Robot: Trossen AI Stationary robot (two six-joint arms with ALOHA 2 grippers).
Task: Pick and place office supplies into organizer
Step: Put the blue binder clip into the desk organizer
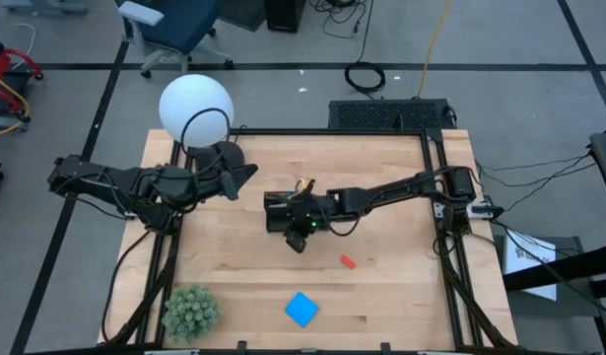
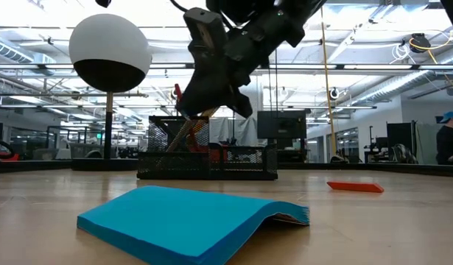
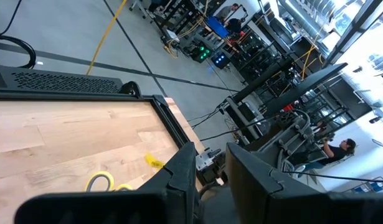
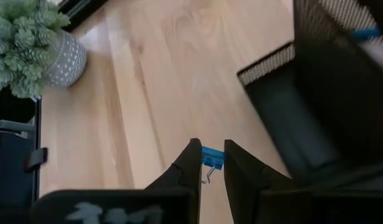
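The black mesh organizer (image 1: 279,209) (image 2: 208,168) stands mid-table with pens and yellow scissor handles (image 3: 103,182) sticking up out of it. My right gripper (image 1: 297,237) (image 4: 210,148) hangs above the table beside the organizer's low compartment (image 4: 284,118), shut on a small blue binder clip (image 4: 212,157). The blue note pad (image 1: 302,309) (image 2: 189,221) lies flat near the near edge. The orange-red eraser (image 1: 347,261) (image 2: 355,187) lies to the right of the gripper. My left gripper (image 1: 240,176) (image 3: 210,171) waits open by the lamp base. My right gripper pinches the small blue clip's body (image 4: 213,155) between its two fingertips, coming from above and pointing down. The clip is lifted clear of the table, with its thin wire handle (image 4: 207,177) showing between the fingers.
A white globe lamp (image 1: 195,108) with a round black base (image 1: 216,156) stands at the far left. A green spiky plant in a grey pot (image 1: 190,313) (image 4: 29,53) sits at the near left corner. Bare wood lies between the organizer and the note pad.
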